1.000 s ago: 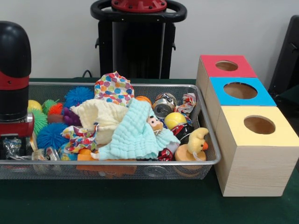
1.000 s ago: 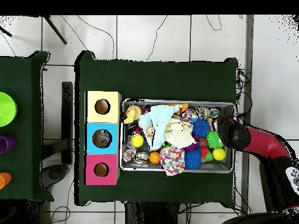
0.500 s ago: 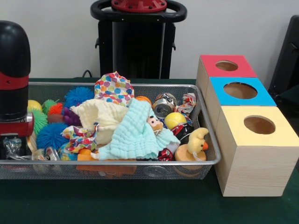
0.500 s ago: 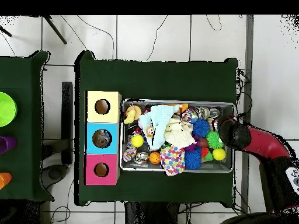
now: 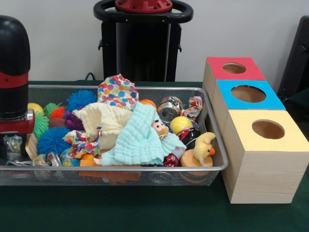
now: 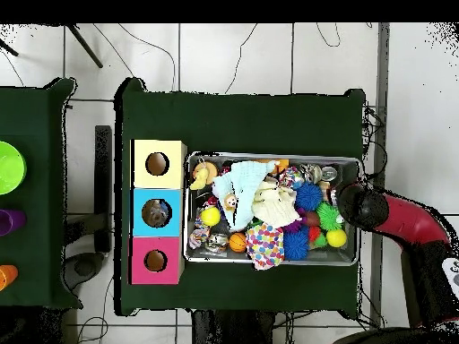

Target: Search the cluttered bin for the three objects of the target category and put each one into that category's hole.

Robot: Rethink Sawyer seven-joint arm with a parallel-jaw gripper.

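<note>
Front view: wire bin [image 5: 212, 166] on green table [image 5: 145, 212], crowded with goods. Arm [image 5: 14, 72], black with a red band, stands over the bin's left end; its gripper [image 5: 13, 145] sits low among the clutter there, and whether the fingers are spread or pressed together cannot be told. Contents, left to right: blue spiky ball [image 5: 50, 140], green spiky ball [image 5: 41, 124], orange spiky ball [image 5: 57, 112], second blue spiky ball [image 5: 81, 99] at the back; dotted cloth [image 5: 117, 92] against the far wall; cream cloth [image 5: 104, 121] and mint cloth [image 5: 140, 140] heaped at centre, the mint one lying partly over the cream one; patterned cloth [image 5: 83, 141] at the front; crushed can [image 5: 169, 108] toward the back right; yellow ball [image 5: 180, 123] just beside it; duck toy [image 5: 203, 147] at the front right corner. Right of the bin, three wooden boxes in a row, touching one another, each with one round hole on top: yellow box [image 5: 265, 159] nearest, blue box [image 5: 248, 94] in the middle, red box [image 5: 234, 68] farthest. Overhead view: same bin [image 6: 269, 260], arm [image 6: 394, 215] reaching over its right end, boxes at its left. Target category not determinable from the views.
</note>
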